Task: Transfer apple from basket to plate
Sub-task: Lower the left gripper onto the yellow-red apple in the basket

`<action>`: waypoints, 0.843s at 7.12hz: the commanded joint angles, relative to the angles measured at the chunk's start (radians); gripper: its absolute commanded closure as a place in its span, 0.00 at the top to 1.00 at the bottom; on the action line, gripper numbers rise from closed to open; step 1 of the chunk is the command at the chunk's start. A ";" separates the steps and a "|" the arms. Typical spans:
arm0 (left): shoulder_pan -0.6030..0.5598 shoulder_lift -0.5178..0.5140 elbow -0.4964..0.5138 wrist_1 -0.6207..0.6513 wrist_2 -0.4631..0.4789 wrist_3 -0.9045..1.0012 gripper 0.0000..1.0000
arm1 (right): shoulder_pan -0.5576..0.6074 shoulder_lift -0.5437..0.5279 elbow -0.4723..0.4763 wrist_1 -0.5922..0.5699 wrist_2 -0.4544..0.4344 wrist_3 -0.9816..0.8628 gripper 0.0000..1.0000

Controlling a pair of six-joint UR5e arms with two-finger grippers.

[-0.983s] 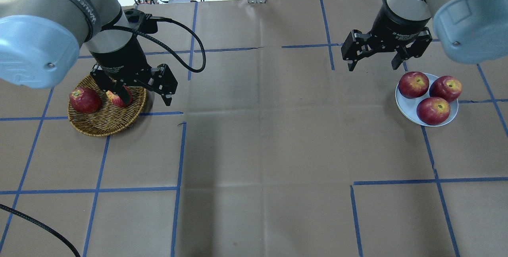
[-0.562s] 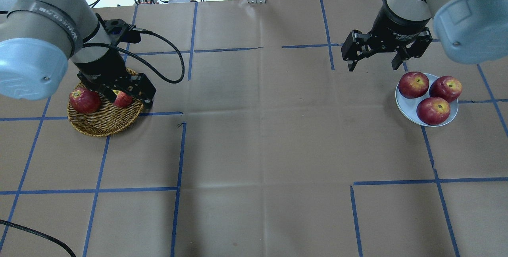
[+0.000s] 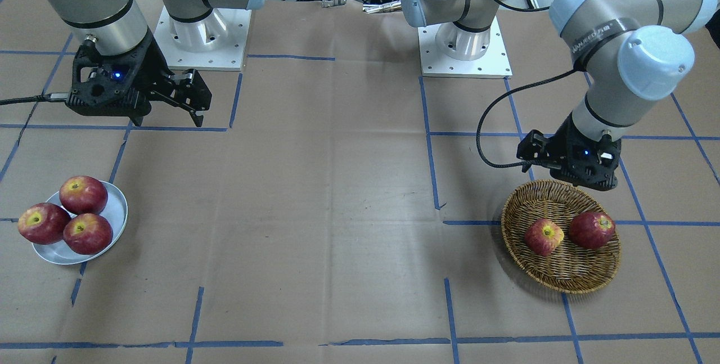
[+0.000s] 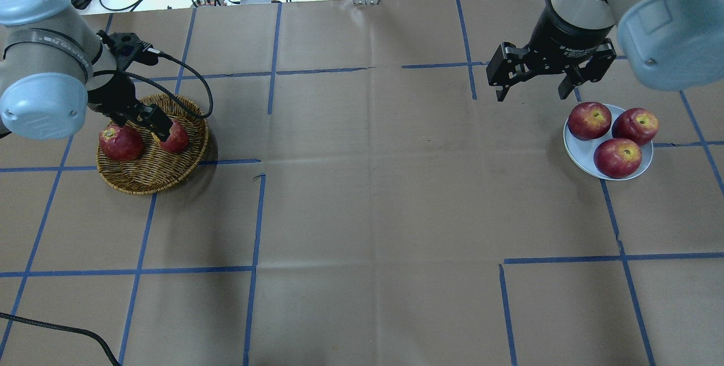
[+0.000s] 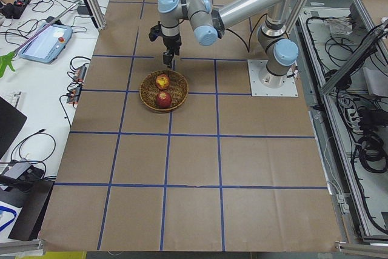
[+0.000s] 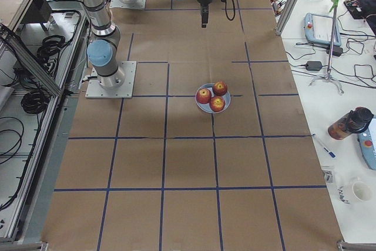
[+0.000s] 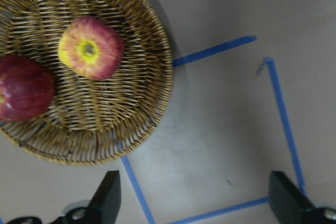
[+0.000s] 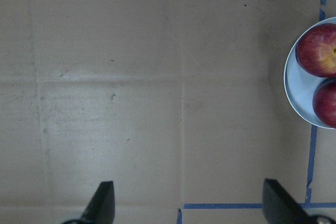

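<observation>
The pale apple (image 3: 544, 236) with a yellow patch round its stem lies in the wicker basket (image 3: 562, 288), beside a dark red apple (image 3: 591, 229). It also shows in the overhead view (image 4: 174, 138) and the left wrist view (image 7: 91, 47). My left gripper (image 4: 160, 127) hangs open and empty above the basket's (image 4: 147, 182) rim, close to the pale apple and not touching it. The pale blue plate (image 4: 577, 154) at the other end holds three glossy red apples. My right gripper (image 4: 531, 94) is open and empty, raised beside the plate (image 8: 294, 93).
Brown paper with blue tape lines covers the table. The left arm's black cable (image 4: 186, 72) loops above the basket. The two arm bases (image 3: 464, 43) stand at the table's robot side. The dark red apple (image 4: 120, 142) fills the basket's left part.
My left gripper has dropped lower and shifted left over the basket, still open. The apples and the right arm have not moved.
</observation>
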 commanded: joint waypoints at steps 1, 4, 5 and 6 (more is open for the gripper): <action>0.004 -0.153 0.087 0.068 0.001 0.015 0.99 | 0.000 0.000 0.000 -0.001 0.001 0.000 1.00; 0.003 -0.259 0.141 0.070 -0.048 0.015 0.99 | 0.000 0.000 0.000 -0.001 0.002 0.000 1.00; 0.004 -0.270 0.129 0.074 -0.048 0.015 0.99 | 0.000 0.000 0.001 -0.001 0.002 0.000 1.00; 0.004 -0.284 0.126 0.074 -0.040 0.012 0.99 | 0.000 0.000 0.000 0.000 0.002 0.000 1.00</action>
